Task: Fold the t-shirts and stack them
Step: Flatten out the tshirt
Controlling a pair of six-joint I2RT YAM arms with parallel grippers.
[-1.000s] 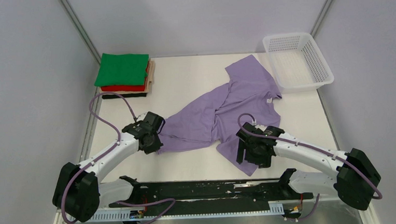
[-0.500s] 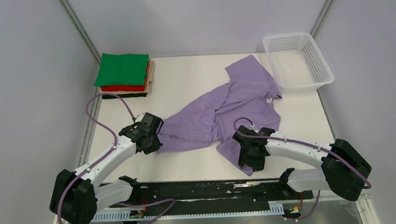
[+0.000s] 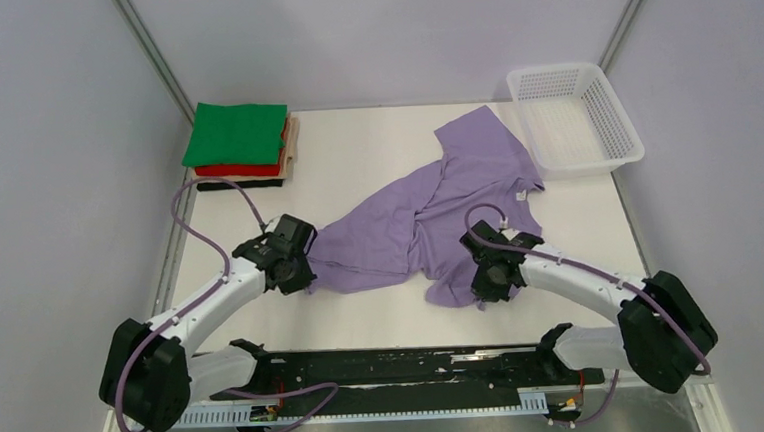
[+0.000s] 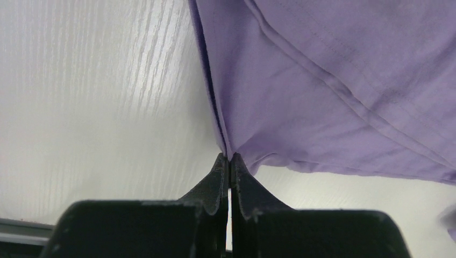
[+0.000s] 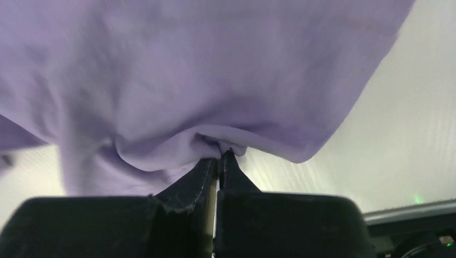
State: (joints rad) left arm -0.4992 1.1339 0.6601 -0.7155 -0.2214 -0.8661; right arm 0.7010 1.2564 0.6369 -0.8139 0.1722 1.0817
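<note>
A lavender t-shirt (image 3: 437,203) lies crumpled and spread across the middle of the table. My left gripper (image 3: 299,269) is shut on its left hem corner; in the left wrist view the fingertips (image 4: 230,157) pinch the purple cloth (image 4: 333,80). My right gripper (image 3: 485,278) is shut on the shirt's near right edge, and the right wrist view shows a bunched fold of cloth (image 5: 204,141) caught at the tips (image 5: 220,155). A stack of folded t-shirts, green (image 3: 237,133) on top of red (image 3: 238,171) and tan, sits at the far left.
A white mesh basket (image 3: 574,116) stands at the far right corner. A black folded cloth lies at the bottom of the folded stack. Grey walls close in both sides of the white table (image 3: 373,141).
My right gripper closed on the shirt's near edge and drew it back from the table's front. The left gripper stayed shut on the left corner.
</note>
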